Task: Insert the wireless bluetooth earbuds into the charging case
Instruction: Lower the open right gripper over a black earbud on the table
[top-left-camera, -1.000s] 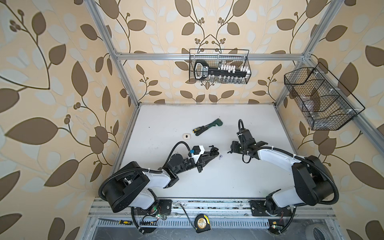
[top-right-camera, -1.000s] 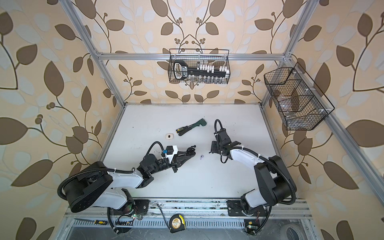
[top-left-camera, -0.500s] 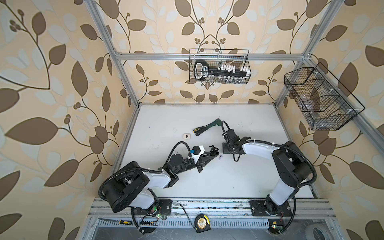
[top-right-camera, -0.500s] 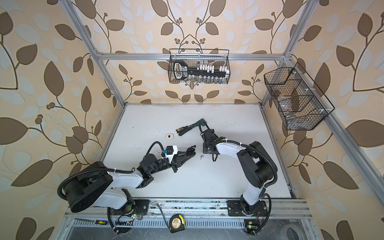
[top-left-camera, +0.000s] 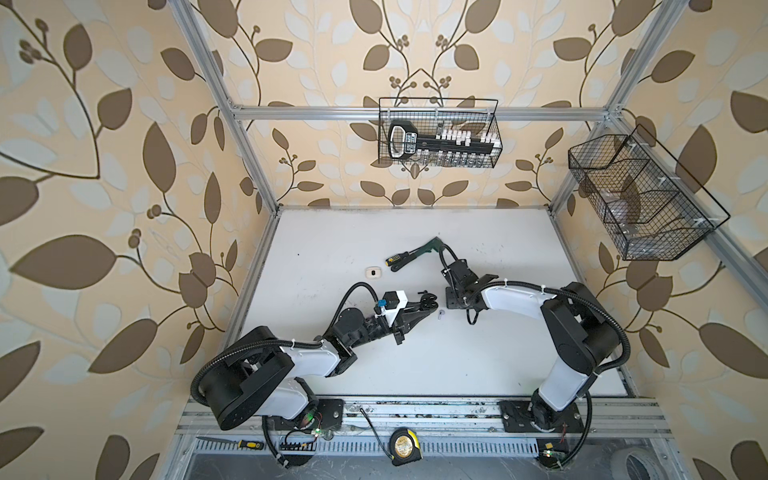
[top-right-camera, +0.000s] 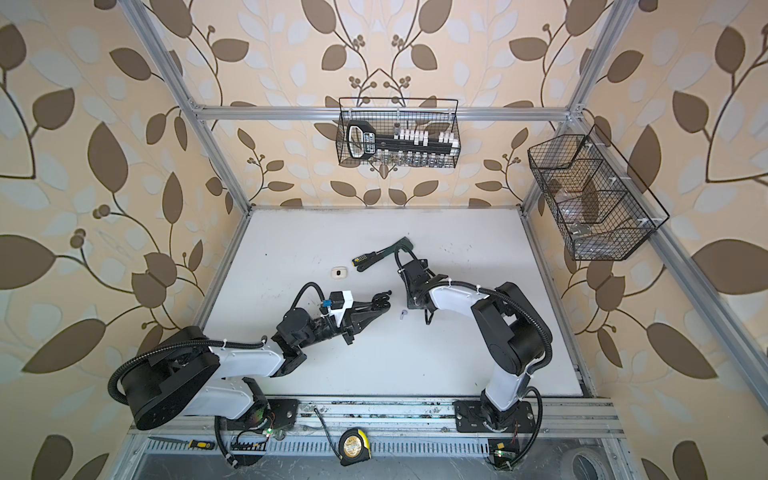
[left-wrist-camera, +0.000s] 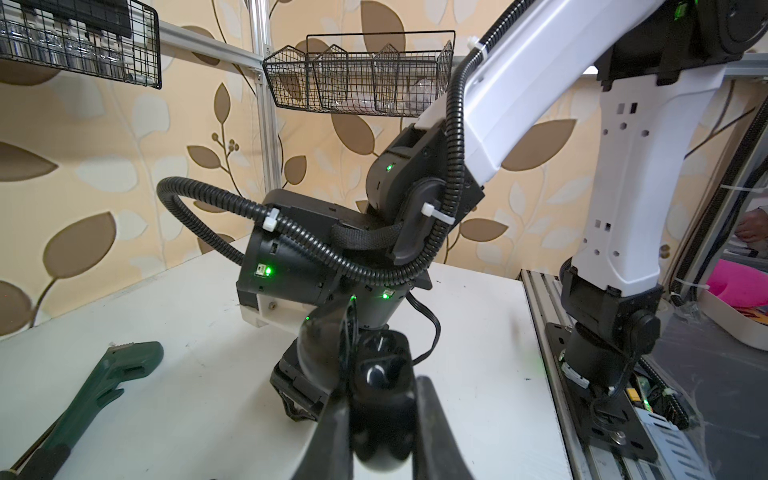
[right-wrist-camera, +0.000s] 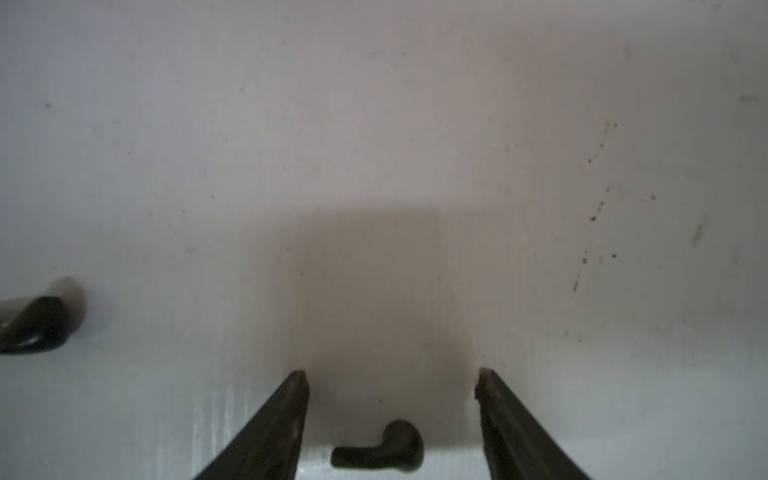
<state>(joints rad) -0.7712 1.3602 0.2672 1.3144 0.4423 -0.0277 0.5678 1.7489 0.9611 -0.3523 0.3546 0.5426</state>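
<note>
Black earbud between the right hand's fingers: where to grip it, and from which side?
Probably from straight above, end to end, head against stem tip: the black earbud lies flat on the table, lengthwise between the fingers of the open right hand.

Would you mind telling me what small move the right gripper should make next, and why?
Probably lower the right gripper onto the dark earbud and close: its jaws stand open over the table, and the earbud lies untouched in the gap between them. The left gripper holds the open charging case ready.
</note>
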